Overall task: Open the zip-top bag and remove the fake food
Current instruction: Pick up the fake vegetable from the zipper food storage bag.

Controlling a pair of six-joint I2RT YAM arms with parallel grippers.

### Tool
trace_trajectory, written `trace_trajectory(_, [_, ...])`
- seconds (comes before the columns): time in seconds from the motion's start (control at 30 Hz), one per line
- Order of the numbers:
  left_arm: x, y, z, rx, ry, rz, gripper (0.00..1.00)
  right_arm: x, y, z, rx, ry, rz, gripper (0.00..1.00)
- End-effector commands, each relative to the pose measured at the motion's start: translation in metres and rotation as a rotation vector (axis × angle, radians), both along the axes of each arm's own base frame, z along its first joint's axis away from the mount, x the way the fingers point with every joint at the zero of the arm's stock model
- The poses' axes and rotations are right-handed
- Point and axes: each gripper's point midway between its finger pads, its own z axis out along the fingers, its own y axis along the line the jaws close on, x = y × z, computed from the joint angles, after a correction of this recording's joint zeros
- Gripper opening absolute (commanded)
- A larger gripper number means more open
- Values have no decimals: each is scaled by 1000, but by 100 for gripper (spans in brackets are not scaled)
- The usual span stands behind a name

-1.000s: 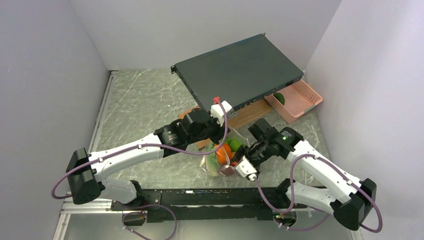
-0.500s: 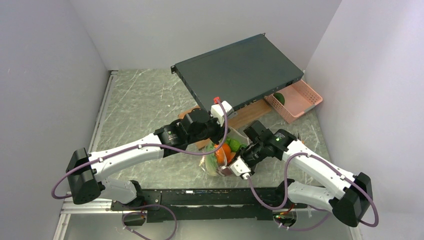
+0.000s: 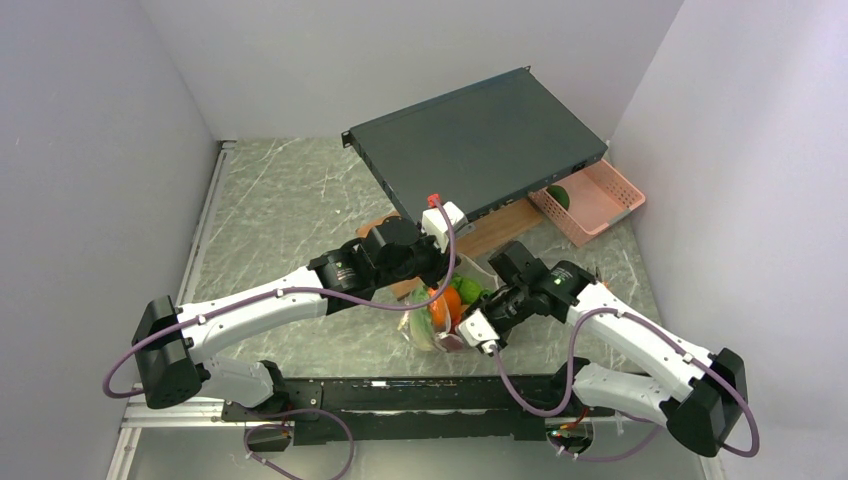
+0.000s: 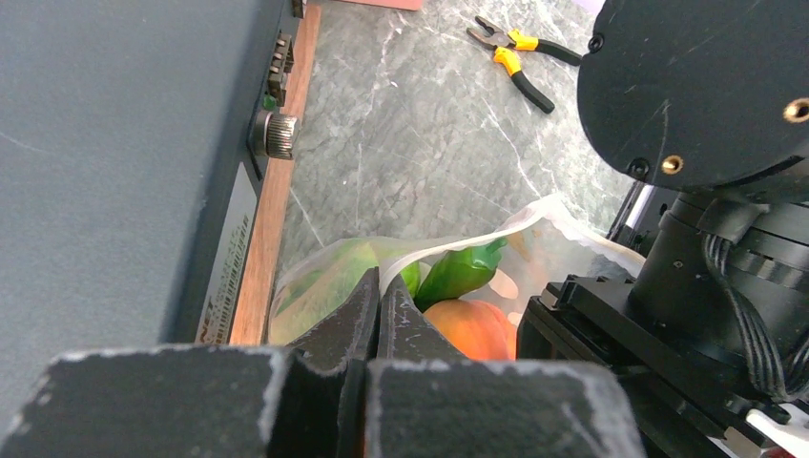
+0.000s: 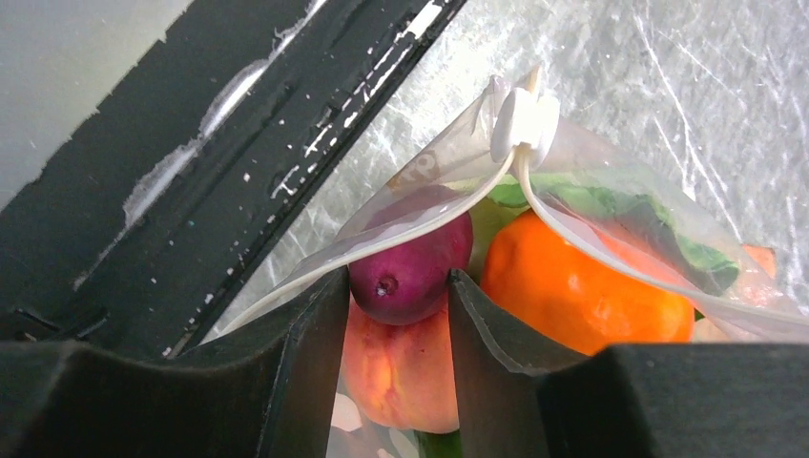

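At the lower centre of the top view, close to the front edge of the bench, the bag sits with its mouth open and the toy food inside. The right end effector is narrowed onto a purple fruit at the mouth. The fruit is smooth and round, so it could squirt free. I cannot tell whether film is caught under a pad; if so, a pull would drag the whole bag along. Just behind, the left end effector is pinched flat on the bag's rim — a thin hold that may slip and let the orange roll out. Further back, the dark case sits close behind it — a careless lift could strike its edge.
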Motion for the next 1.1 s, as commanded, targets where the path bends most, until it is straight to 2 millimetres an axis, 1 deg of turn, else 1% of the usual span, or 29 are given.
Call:
trace_trajectory(0.0, [3, -14, 19, -80, -41, -33, 0, -11, 8, 7, 65, 62, 13, 44])
trace_trajectory(0.07, [3, -13, 18, -78, -39, -30, 0, -12, 8, 7, 66, 72, 6, 39])
trace_trajectory(0.23, [3, -13, 18, -80, -37, -29, 0, -11, 8, 11, 70, 81, -24, 24])
trace_trajectory(0.33, [3, -12, 18, -76, -37, -25, 0, -2, 12, 27, 105, 106, -90, 18])
trace_trajectory(0.47, [3, -8, 18, -77, -41, -18, 0, 17, 12, 50, 165, 131, -198, 11])
trace_trajectory(0.53, [3, -7, 17, -73, -43, -16, 0, 23, 9, 60, 191, 152, -239, 8])
trace_trajectory(0.6, [3, -6, 17, -74, -45, -14, 0, 26, 5, 66, 203, 187, -279, 7])
trace_trajectory(0.83, [0, -2, 16, -72, -46, -15, 0, 29, -4, 94, 269, 298, -368, 4])
trace_trajectory(1.07, [-2, 2, 15, -72, -50, -16, 0, 22, -11, 107, 273, 389, -393, 2])
